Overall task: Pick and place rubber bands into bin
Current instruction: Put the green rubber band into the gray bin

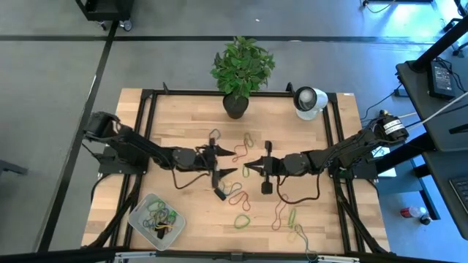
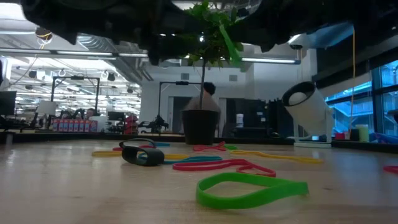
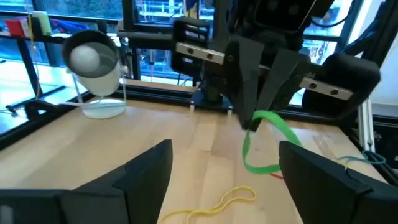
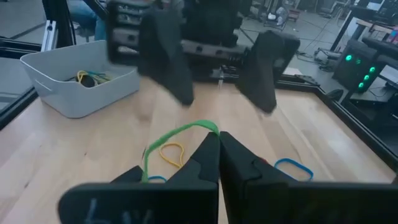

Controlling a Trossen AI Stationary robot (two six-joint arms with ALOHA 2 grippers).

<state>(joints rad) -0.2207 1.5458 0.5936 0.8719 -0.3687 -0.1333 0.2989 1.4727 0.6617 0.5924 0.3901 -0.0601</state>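
My right gripper (image 1: 246,165) hovers over the middle of the table, shut on a green rubber band (image 3: 260,142). My left gripper (image 1: 232,162) faces it from the left, open, its fingers (image 3: 148,171) wide apart and touching nothing. More rubber bands lie flat on the wood: green (image 2: 249,190), red (image 2: 214,165) and yellow (image 3: 214,200). The bin (image 1: 153,217) sits on the table near the near-left corner with several bands inside (image 4: 90,78). My right gripper pinches the green rubber band by a short stretch of its loop (image 3: 256,118) between its two shut fingertips. The fingers slant down from the table's right. The band is lifted clear of the table and hangs slack below the fingertips as an open loop (image 4: 180,132).
A dark plant pot (image 1: 235,106) and a white round device (image 1: 309,101) stand at the far edge. A small black object (image 2: 142,155) lies among the bands. Other loose bands (image 1: 281,213) lie toward the near right. People and desks show in the room beyond.
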